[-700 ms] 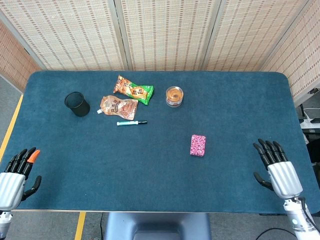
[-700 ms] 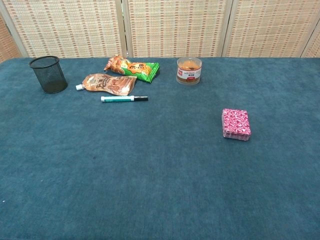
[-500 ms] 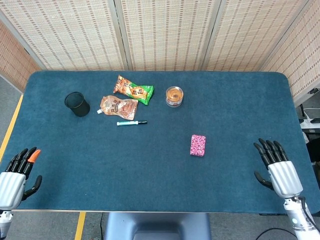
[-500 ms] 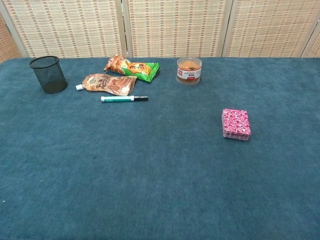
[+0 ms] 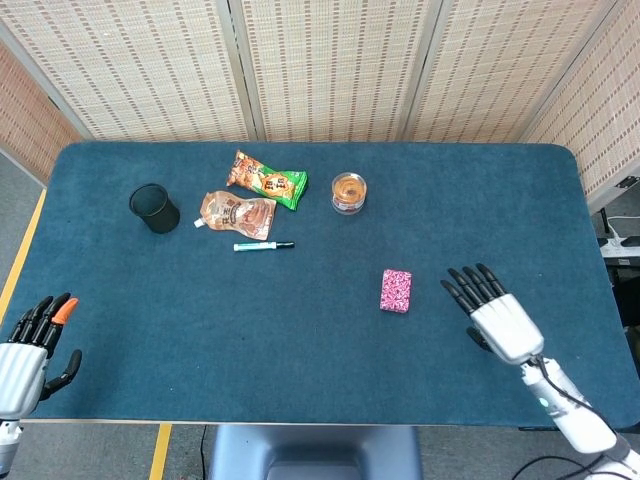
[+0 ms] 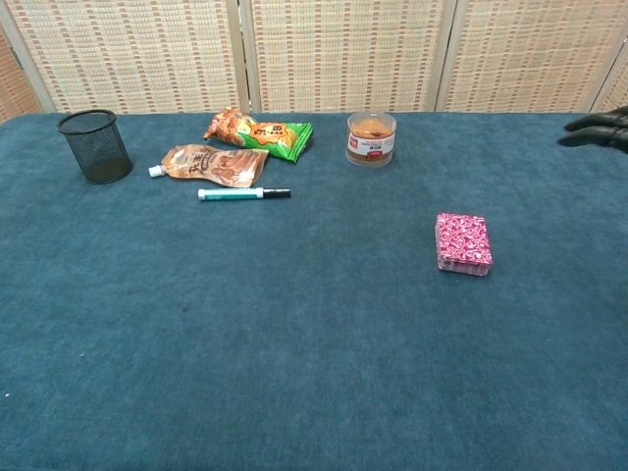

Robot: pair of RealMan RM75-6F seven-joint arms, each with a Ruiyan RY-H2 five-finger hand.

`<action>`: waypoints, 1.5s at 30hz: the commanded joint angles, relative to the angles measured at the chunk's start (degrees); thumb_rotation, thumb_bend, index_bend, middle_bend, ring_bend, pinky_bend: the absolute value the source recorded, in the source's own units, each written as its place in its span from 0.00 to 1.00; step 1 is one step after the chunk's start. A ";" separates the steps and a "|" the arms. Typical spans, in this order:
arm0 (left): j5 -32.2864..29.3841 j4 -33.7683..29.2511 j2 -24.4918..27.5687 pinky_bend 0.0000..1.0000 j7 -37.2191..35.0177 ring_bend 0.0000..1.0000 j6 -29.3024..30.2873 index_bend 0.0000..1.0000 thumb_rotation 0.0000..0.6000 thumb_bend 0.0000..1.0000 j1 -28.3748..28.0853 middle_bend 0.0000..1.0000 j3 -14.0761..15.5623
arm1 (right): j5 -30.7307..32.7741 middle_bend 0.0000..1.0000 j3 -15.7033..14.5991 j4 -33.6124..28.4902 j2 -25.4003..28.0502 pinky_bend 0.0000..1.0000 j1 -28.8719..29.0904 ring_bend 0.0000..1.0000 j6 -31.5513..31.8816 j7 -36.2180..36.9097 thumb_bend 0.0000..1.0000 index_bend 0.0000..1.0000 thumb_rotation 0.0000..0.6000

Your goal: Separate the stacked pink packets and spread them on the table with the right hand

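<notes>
1. Over the right part of the dark teal felt-covered table (image 5: 300, 340), the right hand (image 5: 495, 312) hovers palm down, its black fingers (image 5: 468, 286) spread apart and stretched away from the robot, holding nothing.
2. Its silver back tilts toward the small stack of pink patterned packets (image 5: 396, 290), which lies just to its left, near but not touched.
3. In the chest view only the dark fingertips (image 6: 599, 130) of that hand show, at the right edge above the table, well apart from the stack (image 6: 462, 243) (which sits squared up, one packet on another).
4. At the near left corner the left hand (image 5: 30, 350) rests off the table's edge, fingers loosely fanned and empty, one tip orange.
5. Far left stand a black mesh pen cup (image 5: 153, 208), two orange snack pouches (image 5: 250, 198), a teal marker pen (image 5: 262, 245) and a clear round jar (image 5: 348, 192).
</notes>
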 commanded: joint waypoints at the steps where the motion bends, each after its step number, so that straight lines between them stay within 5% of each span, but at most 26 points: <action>1: -0.32 0.49 -0.58 0.17 0.49 0.06 -0.34 0.00 1.00 0.46 0.11 0.05 0.12 | -3.85 0.00 0.74 -0.05 0.17 0.00 7.15 0.00 -7.18 -6.46 0.20 0.00 1.00; 9: -1.75 -1.31 0.02 0.17 2.13 0.06 -2.18 0.00 1.00 0.46 -0.61 0.05 -0.42 | -4.14 0.02 0.13 5.15 -1.78 0.00 14.24 0.00 -16.29 -7.76 0.20 0.00 1.00; 25: -3.01 -2.24 -0.25 0.17 4.19 0.07 -3.17 0.00 1.00 0.46 -0.98 0.05 -0.88 | -10.63 0.12 -7.60 25.98 -10.52 0.00 22.73 0.00 -13.39 17.58 0.20 0.03 1.00; 45: -4.83 -2.10 -0.85 0.17 5.59 0.07 -5.11 0.00 1.00 0.46 -1.39 0.06 -1.12 | -11.82 0.15 -10.53 41.16 -20.50 0.00 27.86 0.00 -12.05 18.21 0.20 0.07 1.00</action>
